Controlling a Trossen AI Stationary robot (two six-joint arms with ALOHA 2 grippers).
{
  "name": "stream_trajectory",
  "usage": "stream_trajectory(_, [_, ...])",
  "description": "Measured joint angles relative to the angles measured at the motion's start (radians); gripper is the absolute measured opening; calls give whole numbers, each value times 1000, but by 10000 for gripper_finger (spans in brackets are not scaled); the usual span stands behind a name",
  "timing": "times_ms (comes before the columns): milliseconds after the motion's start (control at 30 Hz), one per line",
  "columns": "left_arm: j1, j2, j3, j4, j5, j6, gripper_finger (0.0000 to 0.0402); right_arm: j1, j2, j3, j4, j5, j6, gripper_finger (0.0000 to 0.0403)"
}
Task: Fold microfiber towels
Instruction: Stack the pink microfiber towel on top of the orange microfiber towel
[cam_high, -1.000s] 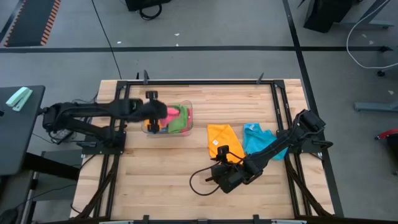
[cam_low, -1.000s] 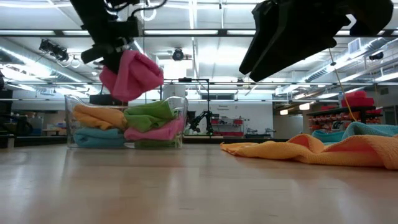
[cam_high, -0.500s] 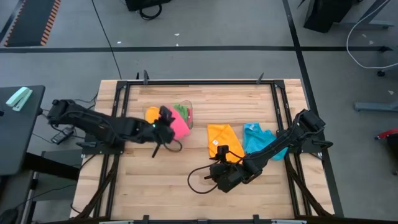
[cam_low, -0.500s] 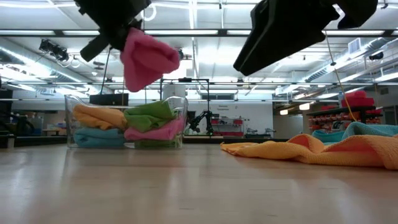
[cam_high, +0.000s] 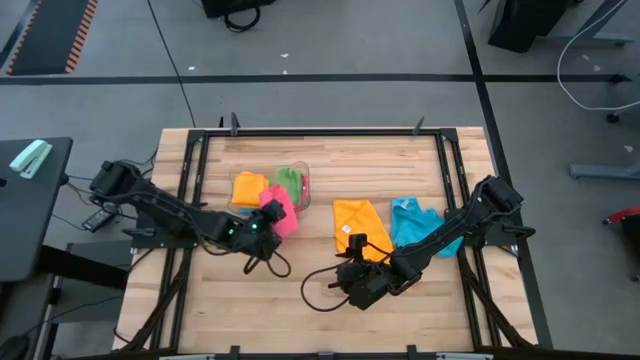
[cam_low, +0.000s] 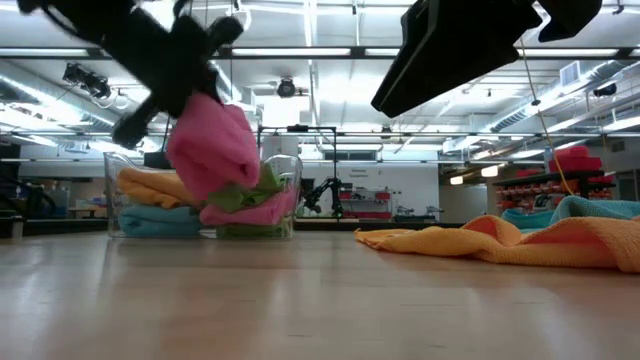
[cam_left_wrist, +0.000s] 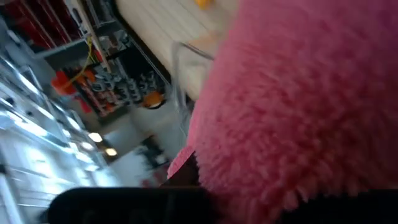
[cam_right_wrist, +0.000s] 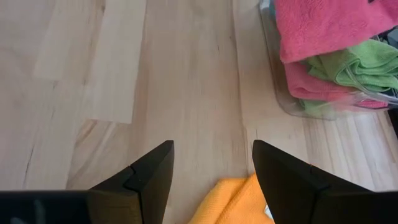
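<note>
From the high view I see my left gripper (cam_high: 262, 222) clenched on a pink towel (cam_high: 279, 211), holding it just at the near side of the clear bin (cam_high: 304, 180), which sits toward the far edge of the worktop (cam_high: 260, 300), left of its middle. An orange towel (cam_high: 248, 188) and a green towel (cam_high: 290, 181) show inside the bin. My right gripper (cam_high: 352, 283) hangs over the bare worktop toward the near edge, fingers released and empty; just beyond it an orange-yellow towel (cam_high: 360, 226) lies spread flat, with a blue towel (cam_high: 415, 222) beside it toward the right edge. In the low view the pink towel (cam_low: 212, 151) hangs bunched in the air, clear of the worktop, in front of the bin (cam_low: 285, 195), which holds folded orange, blue, green and pink cloths. The orange-yellow towel (cam_low: 500, 242) lies rumpled on the right. The right half of the left wrist view is filled by pink towel (cam_left_wrist: 298, 106) pile, with the bin's rim (cam_left_wrist: 180, 62) behind. In the right wrist view my two fingers (cam_right_wrist: 146, 174) stand apart over bare wood, a corner of the orange-yellow towel (cam_right_wrist: 236, 202) between them, and the bin (cam_right_wrist: 280, 93) farther off.
</note>
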Motion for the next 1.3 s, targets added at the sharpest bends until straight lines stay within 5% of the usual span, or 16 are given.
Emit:
stream_trajectory(500, [46, -167, -147, 142, -46, 433, 14, 0, 0, 0, 23, 0, -15, 227])
stream_trajectory(833, [165, -258, -150, -52, 105, 475, 14, -2, 0, 0, 52, 0, -27, 227])
stream_trajectory(1300, [355, -293, -180, 23, 214, 748, 14, -2, 0, 0, 55, -1, -23, 227])
